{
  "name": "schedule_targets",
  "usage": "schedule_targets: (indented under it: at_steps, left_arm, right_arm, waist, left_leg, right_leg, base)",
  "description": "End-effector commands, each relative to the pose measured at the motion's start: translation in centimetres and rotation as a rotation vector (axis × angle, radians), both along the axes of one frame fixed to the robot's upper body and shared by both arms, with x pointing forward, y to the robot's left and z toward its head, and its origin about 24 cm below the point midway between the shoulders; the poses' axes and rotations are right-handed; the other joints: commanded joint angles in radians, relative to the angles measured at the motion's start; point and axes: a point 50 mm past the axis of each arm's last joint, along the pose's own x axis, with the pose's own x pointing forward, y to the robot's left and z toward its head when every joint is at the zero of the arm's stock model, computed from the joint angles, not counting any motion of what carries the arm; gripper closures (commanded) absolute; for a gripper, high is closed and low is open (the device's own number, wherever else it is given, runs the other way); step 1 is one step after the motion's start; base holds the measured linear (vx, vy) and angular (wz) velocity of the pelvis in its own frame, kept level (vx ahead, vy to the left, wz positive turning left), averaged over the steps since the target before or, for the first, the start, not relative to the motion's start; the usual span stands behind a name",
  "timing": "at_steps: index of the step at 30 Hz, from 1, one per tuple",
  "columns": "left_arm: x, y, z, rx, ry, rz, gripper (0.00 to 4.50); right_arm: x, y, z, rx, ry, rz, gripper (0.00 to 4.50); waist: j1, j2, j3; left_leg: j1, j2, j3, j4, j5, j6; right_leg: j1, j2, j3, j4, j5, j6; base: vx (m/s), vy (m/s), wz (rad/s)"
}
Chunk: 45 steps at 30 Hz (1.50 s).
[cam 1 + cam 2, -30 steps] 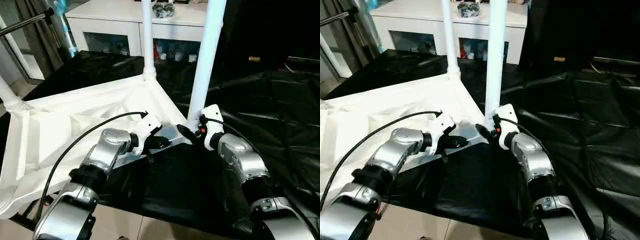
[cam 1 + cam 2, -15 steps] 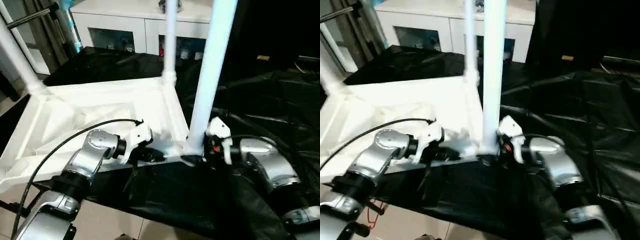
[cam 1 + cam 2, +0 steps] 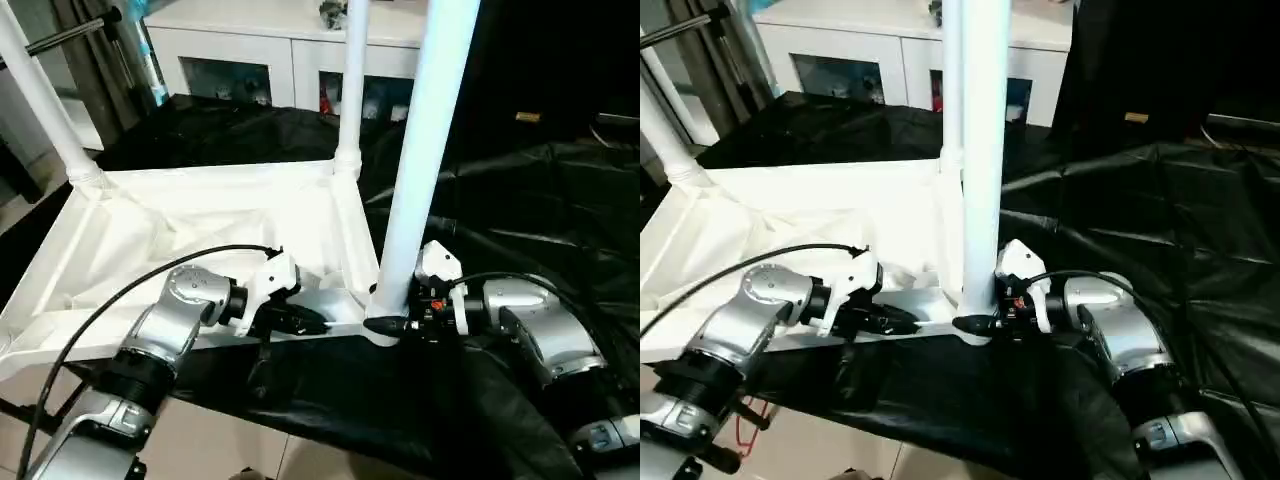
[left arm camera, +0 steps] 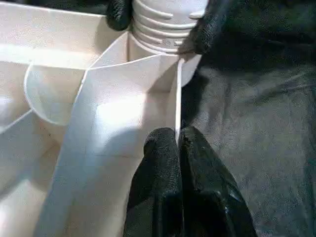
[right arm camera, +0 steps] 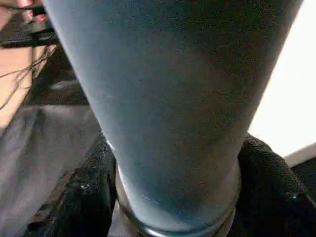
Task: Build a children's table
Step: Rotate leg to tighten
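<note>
Fingers of the right gripper (image 3: 385,325) clamp the threaded base of a leg (image 3: 420,150) standing in the near corner socket of the upturned tabletop (image 3: 190,235), while the left gripper (image 4: 177,143), just beside it, pinches the tabletop's thin near rim. Three legs look seated, two more rising at the far corners beyond the grippers; the fourth corner lies out of view. Black sheeting (image 3: 560,210) spreads open off the right gripper's outer side, with a cabinet (image 3: 260,50) well beyond.

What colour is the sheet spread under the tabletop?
Black, and glossy; the sheet shows best in the left eye view.
</note>
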Motion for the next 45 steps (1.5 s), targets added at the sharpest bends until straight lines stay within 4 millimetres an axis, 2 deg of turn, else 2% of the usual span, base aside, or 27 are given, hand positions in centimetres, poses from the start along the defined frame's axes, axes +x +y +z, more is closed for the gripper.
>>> schedule_targets:
  at_steps: [1,3,5,7,10,11,12,13,14,16,20,22,23,24,25,26,27,29,30,31,32,33,34,35,38,43,45]
  left_arm:
    - [1.2,-2.2,0.8,-0.040,-0.058,0.112,4.50]
    - [2.0,-2.8,0.7,-0.014,-0.079,0.189,4.50]
    - [2.4,-3.1,0.7,-0.017,-0.083,0.229,4.50]
    - [3.0,-4.3,0.9,-0.038,-0.081,0.308,4.50]
    - [3.0,-5.2,1.0,-0.040,-0.088,0.304,4.50]
    - [2.8,-5.5,1.0,-0.036,-0.101,0.274,4.50]
    - [2.7,-5.7,0.9,-0.031,-0.107,0.258,4.50]
    - [2.6,-5.7,0.8,-0.028,-0.110,0.250,4.50]
    - [2.5,-5.6,0.7,-0.020,-0.116,0.235,4.50]
    - [2.3,-5.5,0.7,-0.016,-0.122,0.196,4.50]
    - [1.4,-4.8,0.7,-0.016,-0.126,0.086,4.50]
    - [1.0,-4.5,0.6,-0.017,-0.126,0.035,4.50]
    - [0.6,-4.1,0.5,-0.010,-0.118,-0.008,4.50]
    - [0.4,-4.0,0.4,-0.003,-0.112,-0.020,4.50]
    - [0.4,-4.0,0.4,-0.003,-0.112,-0.020,4.50]
    - [0.3,-3.6,0.3,0.005,-0.109,-0.030,4.50]
    - [0.1,-3.2,0.2,0.015,-0.106,-0.054,4.50]
    - [0.0,-2.8,0.1,0.026,-0.103,-0.072,4.50]
    - [-0.2,-2.5,0.0,0.036,-0.099,-0.087,4.50]
    - [-0.3,-2.3,-0.1,0.040,-0.097,-0.096,4.50]
    - [-0.4,-2.0,-0.1,0.043,-0.091,-0.104,4.50]
    - [-0.4,-1.9,0.0,0.042,-0.089,-0.105,4.50]
    - [-0.4,-1.8,0.0,0.040,-0.088,-0.107,4.50]
    - [-0.5,-1.8,0.1,0.036,-0.085,-0.110,4.50]
    - [-0.8,-1.5,0.3,0.021,-0.078,-0.122,4.50]
    - [-0.9,-1.4,0.3,0.016,-0.075,-0.128,4.50]
    - [-0.9,-1.4,0.3,0.011,-0.074,-0.120,4.50]
  right_arm:
    - [0.1,2.8,-1.6,0.014,0.025,-0.069,1.75]
    - [1.1,3.1,-2.5,0.000,0.020,-0.253,1.76]
    - [1.5,3.4,-2.8,-0.001,0.021,-0.321,1.76]
    - [2.0,4.4,-3.5,-0.017,0.026,-0.439,1.76]
    - [2.3,5.4,-3.6,-0.029,0.012,-0.508,1.76]
    - [2.5,6.0,-3.4,-0.003,0.002,-0.512,1.76]
    - [2.5,6.2,-3.3,0.022,0.005,-0.513,1.41]
    - [2.6,6.2,-3.3,0.039,0.015,-0.515,1.07]
    - [2.6,6.1,-3.1,0.067,0.036,-0.514,1.07]
    - [2.6,5.7,-2.8,0.066,0.020,-0.484,1.04]
    - [2.1,4.7,-2.0,0.033,-0.061,-0.351,0.60]
    - [1.6,4.3,-1.6,0.036,-0.075,-0.269,0.60]
    - [1.0,3.8,-1.2,0.035,-0.086,-0.183,0.60]
    - [0.8,3.5,-1.1,0.033,-0.089,-0.150,0.60]
    - [0.8,3.5,-1.1,0.033,-0.089,-0.150,0.60]
    - [0.5,3.2,-0.8,0.041,-0.079,-0.110,0.60]
    - [0.2,2.9,-0.5,0.053,-0.068,-0.068,0.60]
    - [-0.2,2.7,-0.3,0.062,-0.060,-0.029,0.60]
    - [-0.5,2.5,-0.1,0.063,-0.053,0.009,0.60]
    - [-0.8,2.3,-0.2,0.057,-0.047,0.041,0.60]
    - [-1.2,2.1,-0.3,0.044,-0.038,0.089,0.60]
    - [-1.4,2.0,-0.3,0.037,-0.034,0.108,0.60]
    - [-1.5,1.9,-0.4,0.034,-0.031,0.116,0.88]
    - [-1.7,1.9,-0.4,0.029,-0.025,0.134,0.95]
    - [-1.8,2.0,-0.4,0.036,-0.014,0.154,1.27]
    - [-1.7,2.2,-0.4,0.047,-0.005,0.143,1.66]
    - [-1.8,2.5,-0.4,0.070,0.007,0.130,1.70]
  waist:
    - [-0.006,-0.017,-0.052]
    - [-0.013,-0.009,-0.047]
    - [-0.021,-0.013,-0.050]
    - [-0.026,-0.009,-0.050]
    - [-0.032,-0.010,-0.051]
    - [-0.032,0.001,-0.052]
    - [-0.034,-0.003,-0.053]
    - [-0.034,0.003,-0.053]
    - [-0.034,0.005,-0.054]
    - [-0.034,0.004,-0.056]
    - [-0.032,0.007,-0.061]
    - [-0.031,0.005,-0.065]
    - [-0.027,0.006,-0.069]
    - [-0.026,0.003,-0.070]
    - [-0.023,0.007,-0.070]
    - [-0.022,0.007,-0.069]
    - [-0.019,0.000,-0.067]
    - [-0.014,0.004,-0.064]
    - [-0.013,-0.004,-0.062]
    - [-0.010,-0.002,-0.062]
    - [-0.006,-0.009,-0.060]
    - [-0.003,-0.004,-0.060]
    - [-0.004,-0.004,-0.059]
    - [-0.001,-0.009,-0.058]
    - [-0.002,-0.011,-0.058]
    - [-0.005,-0.015,-0.061]
    - [-0.005,-0.010,-0.060]
  left_leg:
    - [0.012,0.038,-0.013,-0.076,-0.272,0.019]
    - [0.019,0.035,-0.018,-0.079,-0.326,-0.006]
    - [0.018,0.034,-0.025,-0.083,-0.347,-0.022]
    - [0.021,0.034,-0.021,-0.082,-0.344,-0.025]
    - [0.020,0.031,-0.022,-0.082,-0.354,-0.022]
    - [0.018,0.031,-0.023,-0.082,-0.357,-0.016]
    - [0.017,0.032,-0.022,-0.083,-0.359,-0.013]
    - [0.015,0.031,-0.024,-0.083,-0.356,-0.012]
    - [0.015,0.032,-0.023,-0.084,-0.357,-0.009]
    - [0.013,0.033,-0.022,-0.083,-0.343,-0.005]
    - [0.013,0.035,-0.019,-0.080,-0.313,0.006]
    - [0.008,0.036,-0.018,-0.077,-0.268,0.025]
    - [0.007,0.036,-0.016,-0.072,-0.215,0.054]
    - [0.007,0.037,-0.013,-0.069,-0.197,0.065]
    - [0.007,0.038,-0.012,-0.068,-0.175,0.080]
    - [0.007,0.039,-0.011,-0.068,-0.173,0.083]
    - [0.008,0.039,-0.011,-0.068,-0.182,0.085]
    - [0.010,0.042,-0.010,-0.071,-0.202,0.080]
    - [0.009,0.042,-0.011,-0.073,-0.220,0.072]
    - [0.011,0.042,-0.011,-0.074,-0.230,0.068]
    - [0.010,0.043,-0.011,-0.075,-0.240,0.064]
    - [0.013,0.046,-0.010,-0.076,-0.243,0.061]
    - [0.012,0.046,-0.010,-0.076,-0.246,0.057]
    - [0.014,0.045,-0.011,-0.078,-0.248,0.050]
    - [0.011,0.044,-0.012,-0.078,-0.245,0.046]
    - [0.010,0.042,-0.009,-0.074,-0.206,0.055]
    - [0.010,0.041,-0.009,-0.074,-0.204,0.057]
  right_leg:
    - [0.041,-0.054,0.041,-0.086,-0.308,-0.230]
    - [0.035,-0.055,0.039,-0.097,-0.423,-0.197]
    - [0.040,-0.057,0.037,-0.101,-0.462,-0.168]
    - [0.031,-0.054,0.041,-0.103,-0.422,-0.174]
    - [0.033,-0.053,0.040,-0.105,-0.418,-0.173]
    - [0.035,-0.054,0.039,-0.104,-0.405,-0.171]
    - [0.034,-0.053,0.040,-0.106,-0.399,-0.172]
    - [0.038,-0.053,0.040,-0.101,-0.378,-0.177]
    - [0.038,-0.051,0.040,-0.103,-0.366,-0.179]
    - [0.040,-0.050,0.040,-0.097,-0.314,-0.196]
    - [0.045,-0.048,0.040,-0.087,-0.214,-0.225]
    - [0.053,-0.049,0.040,-0.077,-0.133,-0.242]
    - [0.059,-0.048,0.038,-0.071,-0.048,-0.263]
    - [0.059,-0.047,0.038,-0.068,-0.021,-0.271]
    - [0.058,-0.047,0.037,-0.064,0.002,-0.285]
    - [0.056,-0.047,0.036,-0.064,0.001,-0.288]
    - [0.058,-0.047,0.035,-0.067,-0.029,-0.289]
    - [0.054,-0.049,0.037,-0.071,-0.079,-0.283]
    - [0.055,-0.048,0.037,-0.074,-0.113,-0.277]
    - [0.055,-0.050,0.037,-0.075,-0.134,-0.273]
    - [0.055,-0.052,0.038,-0.076,-0.169,-0.263]
    - [0.050,-0.053,0.041,-0.078,-0.186,-0.256]
    - [0.049,-0.053,0.041,-0.078,-0.192,-0.256]
    - [0.048,-0.053,0.041,-0.081,-0.221,-0.246]
    - [0.048,-0.054,0.042,-0.080,-0.237,-0.239]
    - [0.049,-0.051,0.042,-0.077,-0.187,-0.244]
    - [0.048,-0.050,0.041,-0.077,-0.188,-0.245]
  base:
    - [0.000,0.000,0.00]
    - [0.000,0.000,0.00]
    - [0.000,0.000,0.00]
    - [0.000,0.000,0.00]
    - [0.000,0.000,0.00]
    - [0.000,0.000,0.00]
    - [0.000,0.000,0.00]
    - [0.000,0.000,0.00]
    - [0.000,0.000,0.00]
    - [0.000,0.000,0.00]
    - [0.000,0.000,0.00]
    - [0.000,0.000,0.00]
    - [0.000,0.000,0.00]
    - [0.000,0.000,0.00]
    - [0.000,0.000,0.00]
    - [0.000,0.000,0.00]
    - [0.000,0.000,0.00]
    - [0.000,0.000,0.00]
    - [0.000,0.000,0.00]
    - [0.000,0.000,0.00]
    - [0.000,0.000,0.00]
    - [0.000,0.000,0.00]
    - [0.000,0.000,0.00]
    - [0.000,0.000,0.00]
    - [0.000,0.000,0.00]
    - [0.000,0.000,0.00]
    - [0.000,0.000,0.00]
